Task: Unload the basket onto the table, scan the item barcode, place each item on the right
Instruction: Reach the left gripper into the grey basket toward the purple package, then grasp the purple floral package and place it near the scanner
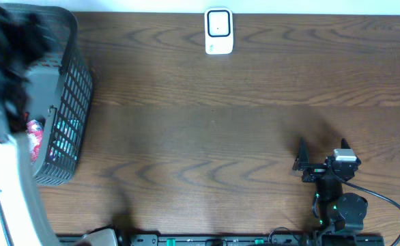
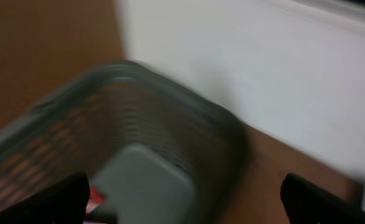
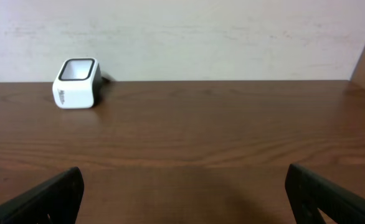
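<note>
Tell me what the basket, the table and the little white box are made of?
Basket: probably plastic, matte grey, with grid walls you can see through. Table: wood or wood-look laminate, dark brown with grain lines. Little white box: likely smooth plastic, with a dark-rimmed window on top.

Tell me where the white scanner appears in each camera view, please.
Overhead: scanner at top centre, near the far edge.
Left wrist: not recognisable; the blurred picture shows mostly the basket.
Right wrist: scanner at upper left, standing near the wall.
Shared landmark: the brown wooden table.
</note>
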`<move>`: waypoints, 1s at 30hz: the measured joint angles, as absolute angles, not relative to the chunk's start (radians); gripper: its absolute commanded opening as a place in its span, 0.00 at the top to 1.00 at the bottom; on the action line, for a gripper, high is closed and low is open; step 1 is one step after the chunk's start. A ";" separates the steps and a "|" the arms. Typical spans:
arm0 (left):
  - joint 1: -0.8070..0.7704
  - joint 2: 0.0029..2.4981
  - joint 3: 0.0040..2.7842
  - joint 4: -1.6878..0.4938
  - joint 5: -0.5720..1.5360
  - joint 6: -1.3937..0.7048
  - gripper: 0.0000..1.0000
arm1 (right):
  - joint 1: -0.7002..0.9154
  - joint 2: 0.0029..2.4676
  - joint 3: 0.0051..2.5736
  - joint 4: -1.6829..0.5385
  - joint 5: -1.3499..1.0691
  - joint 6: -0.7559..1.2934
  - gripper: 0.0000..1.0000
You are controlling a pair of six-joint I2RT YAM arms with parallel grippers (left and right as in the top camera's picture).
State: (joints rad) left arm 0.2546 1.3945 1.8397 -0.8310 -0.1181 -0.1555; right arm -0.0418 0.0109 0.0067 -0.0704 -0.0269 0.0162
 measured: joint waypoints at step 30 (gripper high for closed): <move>0.494 1.960 1.549 -0.958 -0.351 -0.347 0.03 | -0.042 0.011 0.007 -0.070 -0.027 0.016 0.01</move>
State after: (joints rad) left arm 0.4942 1.9602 1.5486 -0.9581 -0.3508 -0.3473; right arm -0.0418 0.0109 0.0067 -0.0704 -0.0269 0.0162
